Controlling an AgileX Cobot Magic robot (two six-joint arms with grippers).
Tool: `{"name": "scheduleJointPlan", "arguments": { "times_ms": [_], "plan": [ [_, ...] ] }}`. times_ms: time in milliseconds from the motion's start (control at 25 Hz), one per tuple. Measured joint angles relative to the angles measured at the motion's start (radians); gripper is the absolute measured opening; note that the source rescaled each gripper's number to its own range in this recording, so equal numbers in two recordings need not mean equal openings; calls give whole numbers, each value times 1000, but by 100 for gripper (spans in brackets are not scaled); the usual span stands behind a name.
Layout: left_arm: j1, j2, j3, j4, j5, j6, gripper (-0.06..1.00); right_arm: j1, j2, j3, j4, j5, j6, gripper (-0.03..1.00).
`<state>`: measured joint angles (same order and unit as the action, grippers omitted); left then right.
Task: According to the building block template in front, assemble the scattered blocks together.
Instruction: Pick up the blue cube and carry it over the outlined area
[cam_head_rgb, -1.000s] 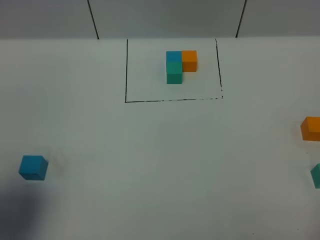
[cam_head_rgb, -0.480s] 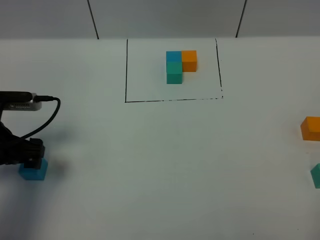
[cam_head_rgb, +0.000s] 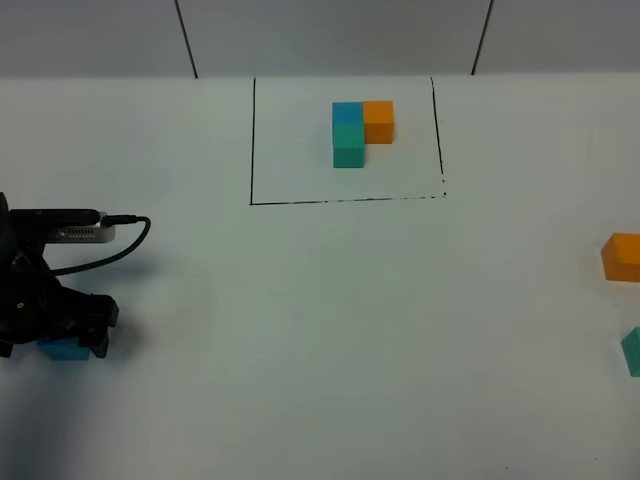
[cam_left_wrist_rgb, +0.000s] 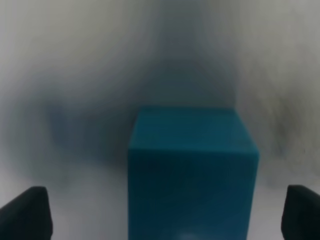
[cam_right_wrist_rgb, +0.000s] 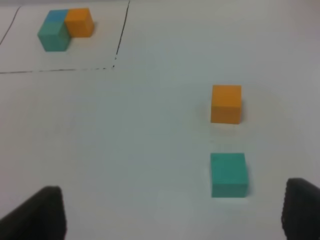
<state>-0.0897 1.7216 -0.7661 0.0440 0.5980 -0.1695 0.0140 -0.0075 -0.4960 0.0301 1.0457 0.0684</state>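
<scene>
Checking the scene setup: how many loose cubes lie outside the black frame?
3: blue cube far left, partly hidden under the left gripper; orange cube and teal-green cube at the right edge.

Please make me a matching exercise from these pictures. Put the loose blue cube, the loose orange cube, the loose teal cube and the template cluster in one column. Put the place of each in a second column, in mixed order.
Column one
1. loose blue cube
2. loose orange cube
3. loose teal cube
4. template cluster

Column two
A. inside the black drawn rectangle
B. far right in the high view, the one nearer the rectangle
C. in the gap of the open left claw, not gripped
D. far right in the high view, the one farther from the rectangle

Pairs: 1-C, 2-B, 3-D, 4-A
</scene>
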Motion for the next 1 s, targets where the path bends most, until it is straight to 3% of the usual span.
{"name": "scheduleJointPlan", "arguments": {
  "times_ms": [120, 240, 320, 400, 440, 560, 720, 840, 1000],
  "plan": [
    [0, 8, 0, 0, -3, 8, 85, 0, 0, 0, 0, 0, 2, 75],
    [0, 8, 0, 0, -5, 10, 64, 0, 0, 0, 0, 0, 2, 75],
    [0, 8, 0, 0, 3, 10, 41, 0, 0, 0, 0, 0, 2, 75],
    [0, 8, 0, -1, 8, 10, 9, 0, 0, 0, 0, 0, 2, 75],
    [0, 8, 0, -1, 10, 11, 0, 0, 0, 0, 0, 0, 2, 75],
    [0, 9, -15, -4, 43, 11, 0, 0, 0, 0, 0, 0, 2, 75],
    [-18, 10, -135, 2, 198, 83, 0, 0, 0, 0, 0, 0, 2, 75],
    [-105, 10, -255, 67, 331, 233, 0, 0, 0, 0, 0, 0, 2, 75],
    [-268, 38, -410, 167, 411, 377, 0, 0, 0, 0, 0, 0, 2, 75]
  ]
}}
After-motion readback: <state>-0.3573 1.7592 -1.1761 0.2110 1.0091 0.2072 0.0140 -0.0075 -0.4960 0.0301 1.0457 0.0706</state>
